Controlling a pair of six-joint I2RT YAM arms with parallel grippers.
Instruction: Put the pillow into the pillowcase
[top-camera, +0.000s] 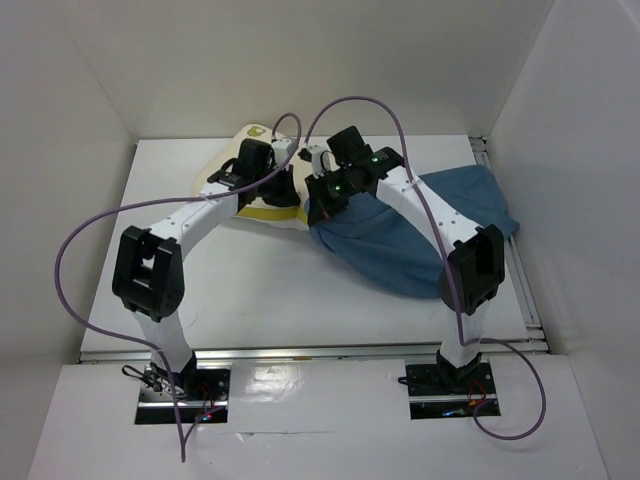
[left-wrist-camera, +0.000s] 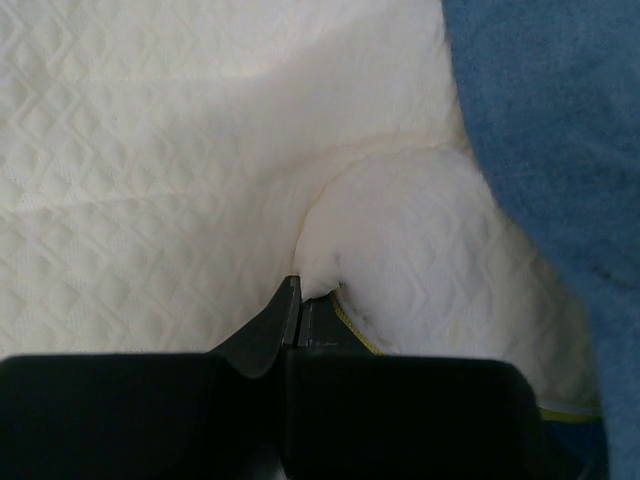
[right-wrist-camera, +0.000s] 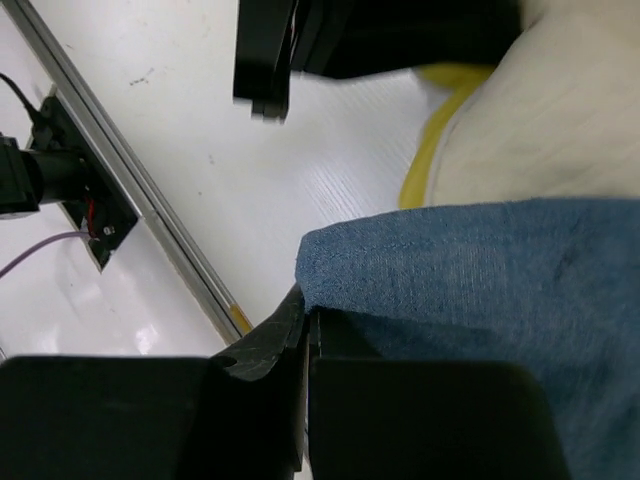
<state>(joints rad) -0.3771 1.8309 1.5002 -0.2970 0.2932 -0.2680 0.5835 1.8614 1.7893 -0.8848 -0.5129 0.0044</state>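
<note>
The cream-white pillow (top-camera: 252, 135) lies at the back of the table, mostly hidden under both wrists, its yellow edge band (top-camera: 270, 212) showing at the front. The dusty-blue pillowcase (top-camera: 400, 250) spreads wrinkled to its right. In the left wrist view my left gripper (left-wrist-camera: 299, 290) is shut on a pinched fold of the quilted pillow (left-wrist-camera: 180, 150), with the pillowcase (left-wrist-camera: 560, 120) just beside it. In the right wrist view my right gripper (right-wrist-camera: 305, 302) is shut on the hem of the pillowcase (right-wrist-camera: 480, 290), which lies over the pillow (right-wrist-camera: 550, 110).
The white table (top-camera: 250, 290) is walled in by white panels on three sides. A metal rail (right-wrist-camera: 130, 190) runs along its edge. Purple cables (top-camera: 90, 230) loop above both arms. The two wrists stand close together near the table's back middle.
</note>
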